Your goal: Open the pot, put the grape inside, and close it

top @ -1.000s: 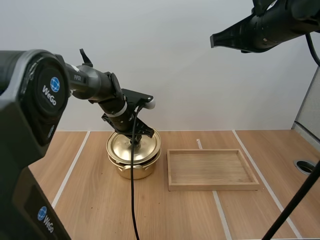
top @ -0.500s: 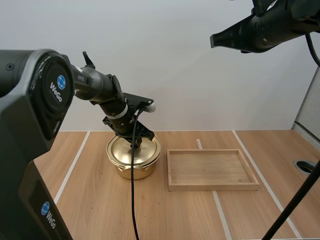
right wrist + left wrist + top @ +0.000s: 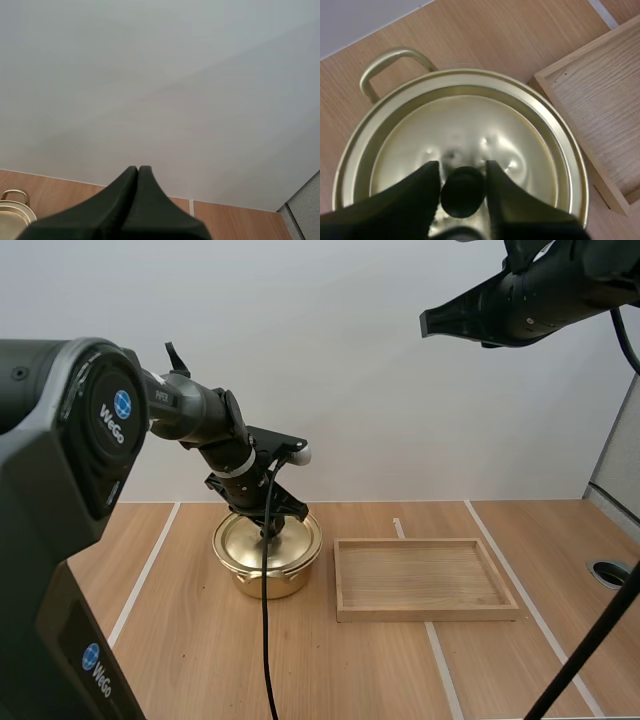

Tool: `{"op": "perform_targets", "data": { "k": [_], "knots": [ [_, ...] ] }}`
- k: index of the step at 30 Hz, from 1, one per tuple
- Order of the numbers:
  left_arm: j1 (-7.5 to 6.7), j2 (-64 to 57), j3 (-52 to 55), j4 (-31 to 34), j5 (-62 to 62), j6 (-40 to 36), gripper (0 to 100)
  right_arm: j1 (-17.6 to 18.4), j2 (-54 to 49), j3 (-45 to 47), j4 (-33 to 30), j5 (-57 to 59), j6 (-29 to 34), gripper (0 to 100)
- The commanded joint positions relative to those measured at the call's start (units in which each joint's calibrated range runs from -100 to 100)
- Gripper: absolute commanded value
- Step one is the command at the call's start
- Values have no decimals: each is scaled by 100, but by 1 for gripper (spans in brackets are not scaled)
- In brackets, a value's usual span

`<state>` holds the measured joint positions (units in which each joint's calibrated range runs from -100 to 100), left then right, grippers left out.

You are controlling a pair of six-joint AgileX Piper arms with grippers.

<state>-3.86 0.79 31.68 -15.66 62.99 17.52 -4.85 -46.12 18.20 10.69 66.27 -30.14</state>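
My left gripper [image 3: 461, 166] is down on the lid's black knob [image 3: 462, 192], one finger on each side of it. The ribbed inner faces are opening around the knob, so I don't read it as a pinch, though black on black makes the gap hard to see.

The knob stands at the middle of the gold lid [image 3: 465, 125]. The lid lies flat and seated inside the rim of the gold pot [image 3: 264, 582], with an even ring of rim showing around it. One looped handle of the pot sticks out on the side away from the gripper.

The pot stands on the wooden table [image 3: 330, 670], just left of the wooden tray [image 3: 420, 578] in the high view. Pot and tray are close together but apart, with a strip of table between them. A corner of the tray lies close to the pot's rim in the left wrist view. The left arm reaches in from the left and slopes down onto the pot.

My right gripper [image 3: 138, 171] is pressed together into one dark wedge, with nothing between the fingers. It hangs high in the air, well above the tray and well apart from the pot.
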Motion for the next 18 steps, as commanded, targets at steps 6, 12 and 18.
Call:
{"op": "perform_targets", "data": {
  "k": [6,12,18],
  "knots": [
    [-18,-16,-61,5,62,-27,100,-24,-78,8,15,-27,-2,0],
    [-18,-142,-436,52,372,-106,100,-24,-78,8,15,33,-2,0],
    [-18,-543,-1183,299,1019,-258,100,-24,-78,8,15,53,-2,0]
  ]
}}
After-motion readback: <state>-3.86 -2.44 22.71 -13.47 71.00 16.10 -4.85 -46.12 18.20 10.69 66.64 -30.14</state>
